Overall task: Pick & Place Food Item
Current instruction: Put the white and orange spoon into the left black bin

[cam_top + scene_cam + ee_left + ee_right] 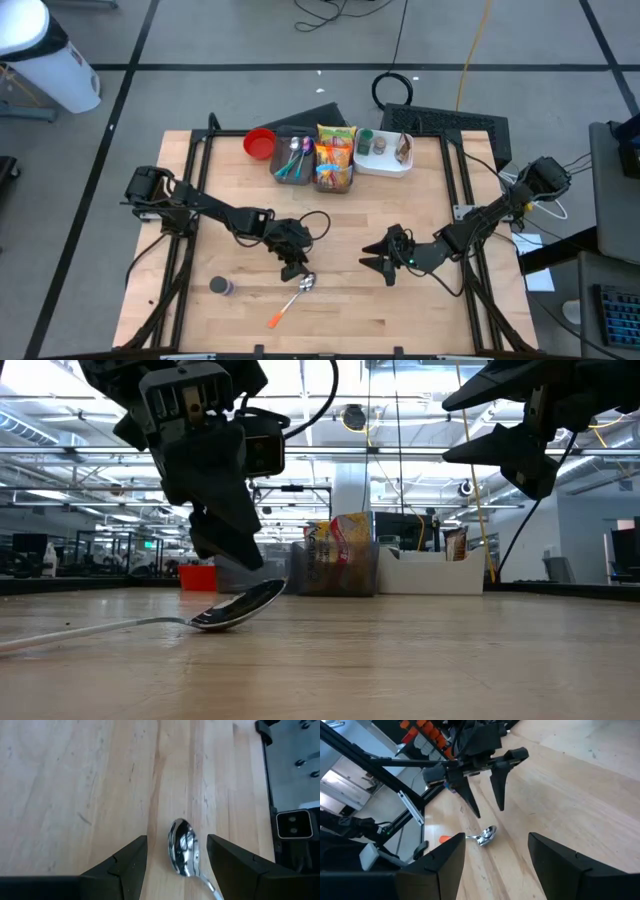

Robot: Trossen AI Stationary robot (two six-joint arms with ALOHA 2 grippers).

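From above, the wooden table (340,230) has a spoon (296,295) with an orange handle lying near its front edge, and the left gripper (293,264) hangs right over the bowl end of it. The right gripper (378,262) waits near the middle of the table, well apart from the spoon. At the back sit a red bowl (260,143), a gray bin (292,160) with more spoons, snack bags (335,157) and a white tray (384,155). A small dark cup (221,287) stands alone near the front left. From table height, the spoon (215,616) lies flat on the wood and the left gripper (228,550) is just above it, not holding it. The right gripper (480,428) is up high with its fingers spread and nothing in them. From the left wrist, the two dark fingers (120,870) are apart, and the shiny spoon bowl (182,847) sits on the wood between them. From the right wrist, the left gripper (489,809) points down at the spoon (483,836) with a gap between its tips. So I think the pick has hardly begun: nothing is lifted yet. The squeeze, the lift and the carry to a new spot are all left to do.
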